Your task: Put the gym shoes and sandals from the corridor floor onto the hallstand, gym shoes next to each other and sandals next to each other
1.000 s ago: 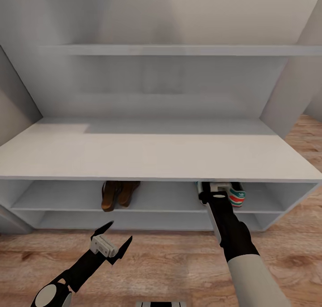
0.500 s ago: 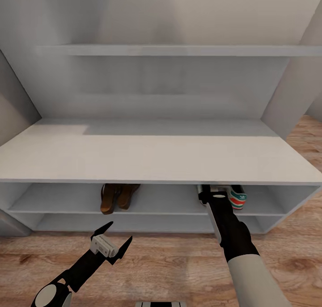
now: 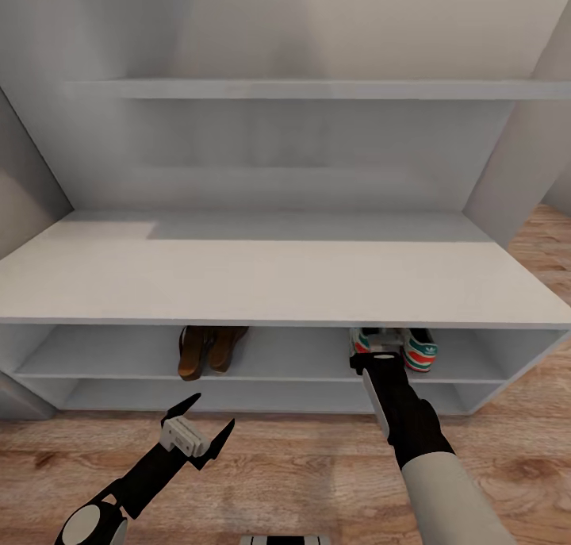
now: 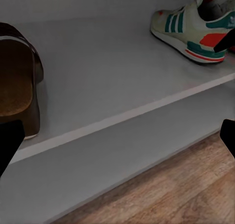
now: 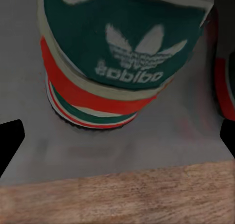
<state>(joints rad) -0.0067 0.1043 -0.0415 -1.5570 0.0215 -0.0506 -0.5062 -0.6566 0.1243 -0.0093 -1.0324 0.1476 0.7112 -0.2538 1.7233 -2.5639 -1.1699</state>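
The two gym shoes point(image 3: 394, 345) are found side by side on the upper open shelf of the hallstand point(image 3: 270, 279), heels outward. The right claw point(image 5: 117, 131) is held wide, empty, at the shelf edge; the heel of one gym shoe point(image 5: 117, 53) lies directly ahead of it, apart from both fingertips, with the second shoe's heel just beside that one. The two sandals point(image 3: 208, 347) are seen together on the same shelf, well apart from the right claw and beyond the left claw point(image 3: 200, 427). The left claw is held wide and empty above the corridor floor point(image 3: 301, 473), short of the hallstand. One sandal point(image 4: 19, 82) lies ahead of it, untouched.
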